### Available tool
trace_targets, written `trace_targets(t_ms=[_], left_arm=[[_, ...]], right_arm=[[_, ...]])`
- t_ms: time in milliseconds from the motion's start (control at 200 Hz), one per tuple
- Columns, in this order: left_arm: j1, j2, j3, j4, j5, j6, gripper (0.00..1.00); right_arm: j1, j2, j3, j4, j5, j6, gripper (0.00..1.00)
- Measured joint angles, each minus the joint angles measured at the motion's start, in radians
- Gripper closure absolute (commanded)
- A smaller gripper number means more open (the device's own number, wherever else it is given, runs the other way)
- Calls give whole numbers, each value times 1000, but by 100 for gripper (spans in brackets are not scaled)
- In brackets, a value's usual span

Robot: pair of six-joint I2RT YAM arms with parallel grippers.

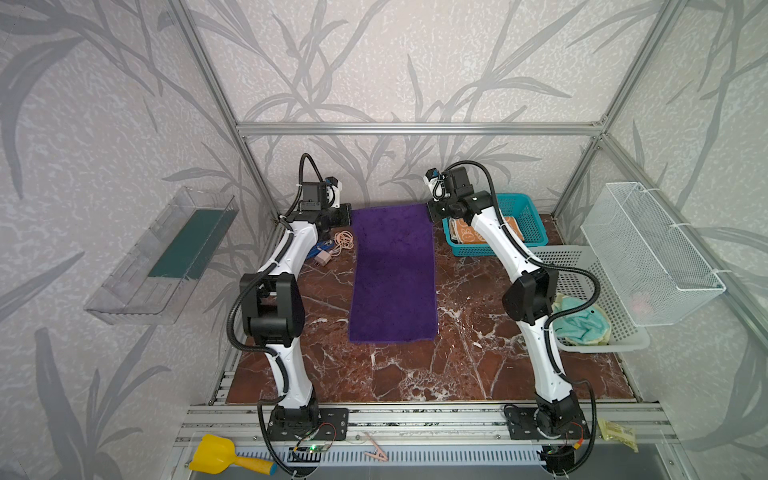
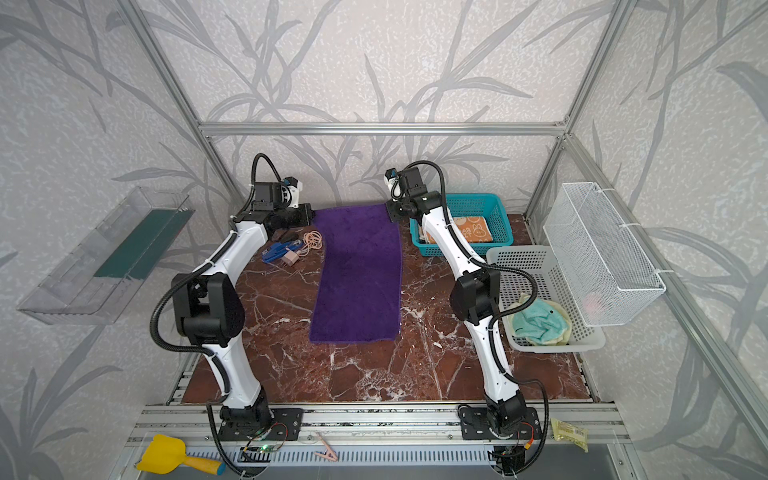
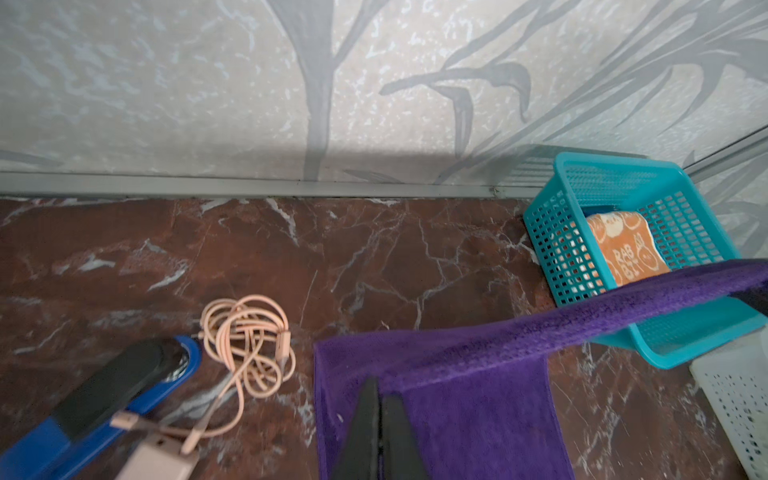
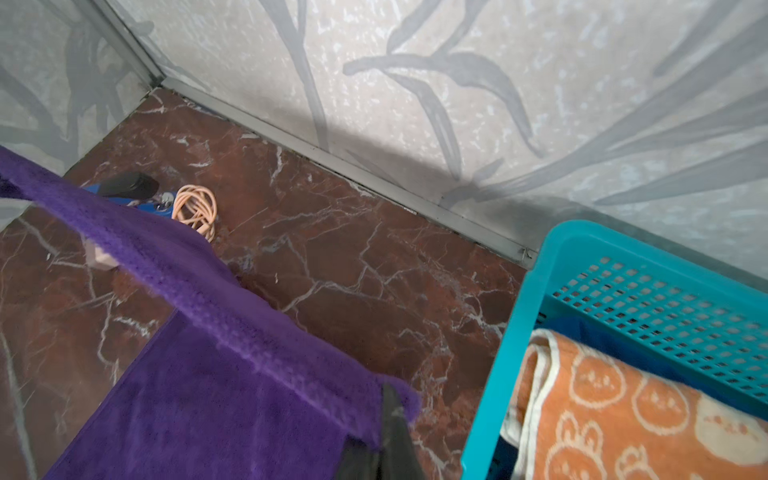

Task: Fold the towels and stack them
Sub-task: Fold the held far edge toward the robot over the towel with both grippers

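A purple towel (image 1: pixel 392 274) (image 2: pixel 359 270) lies lengthwise down the middle of the marble table, its far edge lifted off the surface. My left gripper (image 1: pixel 341 214) (image 3: pixel 379 386) is shut on its far left corner. My right gripper (image 1: pixel 432 211) (image 4: pixel 388 397) is shut on its far right corner, and the edge hangs taut between them. A folded orange rabbit towel (image 1: pixel 469 232) (image 4: pixel 623 419) rests on a blue towel (image 4: pixel 615 340) in the teal basket (image 1: pixel 530 220). A crumpled yellow-and-teal towel (image 1: pixel 582 324) sits in the white basket (image 1: pixel 606 270).
A coiled pink cable (image 1: pixel 343 241), a blue-and-black tool (image 1: pixel 322 249) and a charger plug (image 1: pixel 322 262) lie beside the purple towel's far left. A wire basket (image 1: pixel 652 253) hangs on the right wall and a clear tray (image 1: pixel 162 257) on the left. A yellow scoop (image 1: pixel 216 455) lies at the front rail.
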Motion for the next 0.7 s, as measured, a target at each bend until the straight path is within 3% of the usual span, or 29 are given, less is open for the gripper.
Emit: trace_targets(t_ms=[175,475,700], left_arm=[[-12,-209,-235,11,9,-9,100],[-27,-397,-554,-32,23,-48,100],[-29,-448,-634,-123,24,-83,100]], right_arm=[[11,-195,-240,2,-23,-19,100],[55,-581,-1023,243,-135,73,100],[97,-652,-1216,288,-165,121,100]])
